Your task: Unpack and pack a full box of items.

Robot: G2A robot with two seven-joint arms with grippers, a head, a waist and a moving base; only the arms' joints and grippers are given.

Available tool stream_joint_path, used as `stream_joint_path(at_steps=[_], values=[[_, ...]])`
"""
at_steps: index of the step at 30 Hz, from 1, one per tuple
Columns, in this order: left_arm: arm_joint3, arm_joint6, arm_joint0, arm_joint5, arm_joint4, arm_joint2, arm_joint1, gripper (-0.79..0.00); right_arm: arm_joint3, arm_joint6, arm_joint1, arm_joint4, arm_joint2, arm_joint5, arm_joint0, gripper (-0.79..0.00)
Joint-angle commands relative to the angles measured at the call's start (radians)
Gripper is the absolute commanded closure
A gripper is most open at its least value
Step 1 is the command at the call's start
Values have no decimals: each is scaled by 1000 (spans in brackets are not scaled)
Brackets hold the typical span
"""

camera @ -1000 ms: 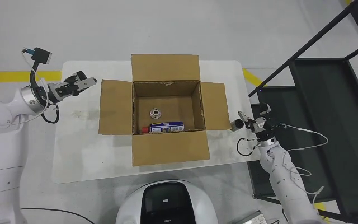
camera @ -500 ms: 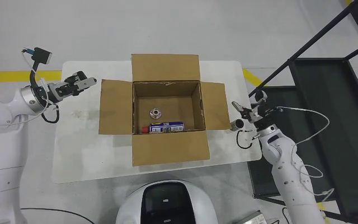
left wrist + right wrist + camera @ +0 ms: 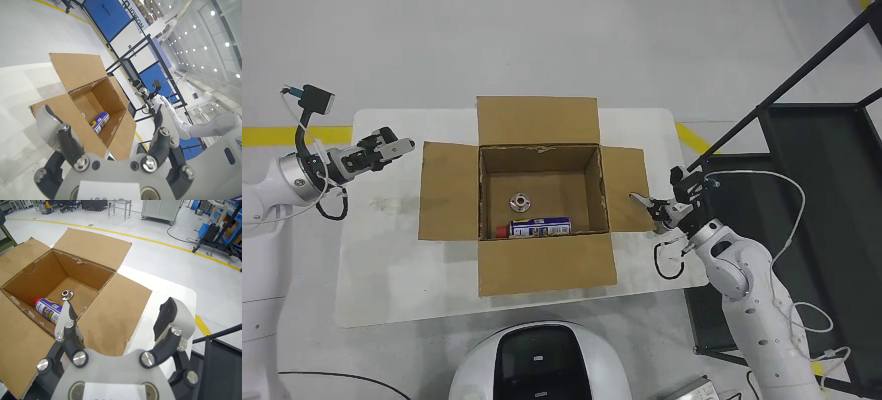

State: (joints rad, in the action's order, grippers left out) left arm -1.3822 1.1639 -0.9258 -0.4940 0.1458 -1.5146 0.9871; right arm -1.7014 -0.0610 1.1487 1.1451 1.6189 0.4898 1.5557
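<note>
An open cardboard box point(image 3: 450, 190) stands mid-table with all its flaps spread out. Inside lie a blue and white spray can point(image 3: 540, 228) point(image 3: 48, 310) point(image 3: 99, 122) with a red cap and a small metal flange point(image 3: 518, 202) point(image 3: 67, 294). My left gripper point(image 3: 394, 145) point(image 3: 102, 121) hangs open over the table's left end, pointed at the box. My right gripper point(image 3: 654, 207) point(image 3: 119, 315) is open and empty above the outer edge of the box's right flap.
The white table point(image 3: 392, 270) has bare room to the left of the box and along the front. A dark metal rack point(image 3: 802, 190) stands close off the table's right end, beside my right arm.
My right gripper has swung left and away from the rack, from the table's right edge to the box's right flap. The left arm has kept still.
</note>
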Motion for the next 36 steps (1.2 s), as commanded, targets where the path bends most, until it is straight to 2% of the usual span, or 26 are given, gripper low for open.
stream_joint_path(at_steps=[1,6,8,10,12,16,20,22,36], values=[[0,0,0,0,0,0,0,-785,0,0,0,0,0,0,0,-785],[0,0,0,0,0,0,0,-785,0,0,0,0,0,0,0,-785],[0,0,0,0,0,0,0,-785,27,-39,-1,8,8,-39,7,-785],[0,0,0,0,0,0,0,-785,-35,-108,-6,84,-3,-28,2,-785],[0,0,0,0,0,0,0,-785,-108,-185,-9,91,-16,12,-7,-785],[0,0,0,0,0,0,0,-785,-217,-387,-10,20,-79,48,-68,-785],[0,0,0,0,0,0,0,-785,-209,-568,-4,-99,-177,46,-178,-785],[0,0,0,0,0,0,0,-785,-181,-656,-3,-99,-232,67,-241,-785],[0,0,0,0,0,0,0,-785,-170,-659,-3,-97,-237,69,-249,-785]])
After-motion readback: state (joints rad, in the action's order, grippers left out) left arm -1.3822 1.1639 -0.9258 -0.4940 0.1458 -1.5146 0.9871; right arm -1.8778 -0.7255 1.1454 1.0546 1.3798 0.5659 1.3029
